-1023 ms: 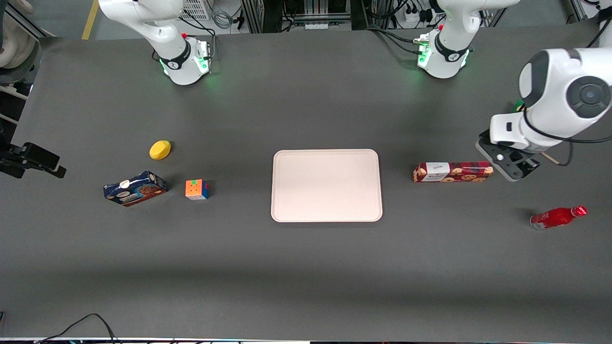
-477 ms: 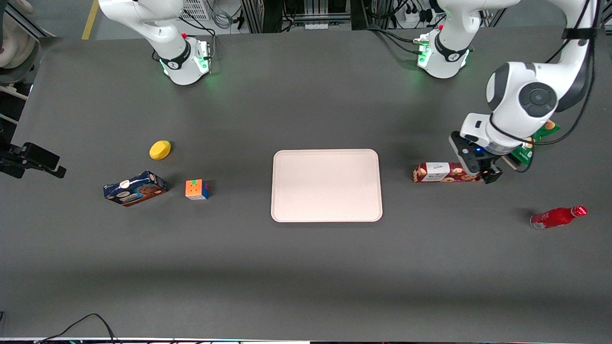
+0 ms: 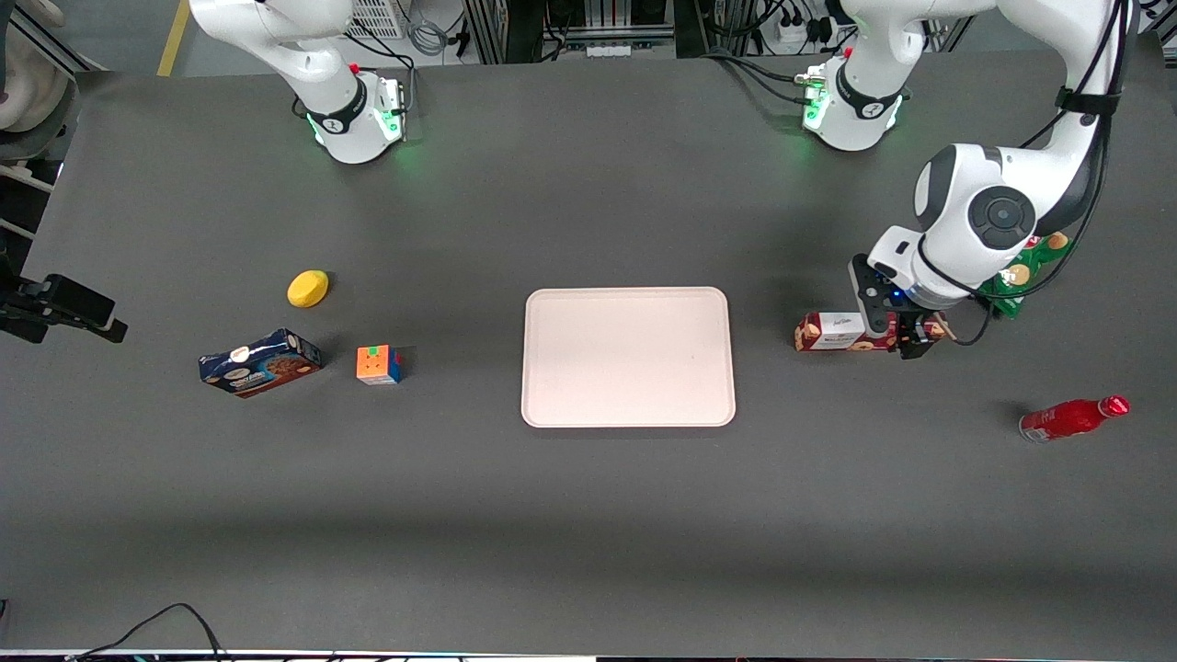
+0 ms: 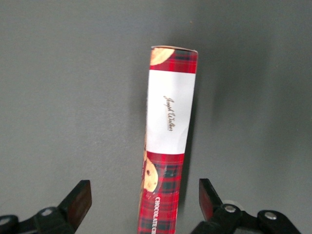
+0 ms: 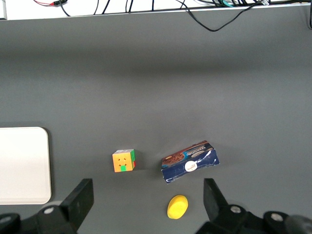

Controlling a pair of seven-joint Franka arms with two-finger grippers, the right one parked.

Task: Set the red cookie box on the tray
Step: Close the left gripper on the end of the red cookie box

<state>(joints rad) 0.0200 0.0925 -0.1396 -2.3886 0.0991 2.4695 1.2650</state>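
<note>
Hovering over the red cookie box (image 3: pixel 844 333), our end effector (image 3: pixel 890 327) has its fingers (image 4: pixel 78 201) spread wide apart, one on each long side of the carton and touching neither. We see the box lying flat on the dark counter (image 3: pixel 588 515), toward the working arm's end, with its white label patch facing up. It rests near the tray (image 3: pixel 628 357) but clear of it, a strip of bare counter between them. In the wrist view the red cookie box (image 4: pixel 168 141) runs lengthwise between the two finger pads, with counter showing on both sides of it. Beside the arm a green snack bag (image 3: pixel 1025 271) peeks out, and a red bottle (image 3: pixel 1073 417) lies on its side nearer the front camera. Toward the parked arm's end we find a blue cookie box (image 3: pixel 260 362), a puzzle cube (image 3: pixel 378 364) and a yellow lemon-like object (image 3: pixel 307 288).
</note>
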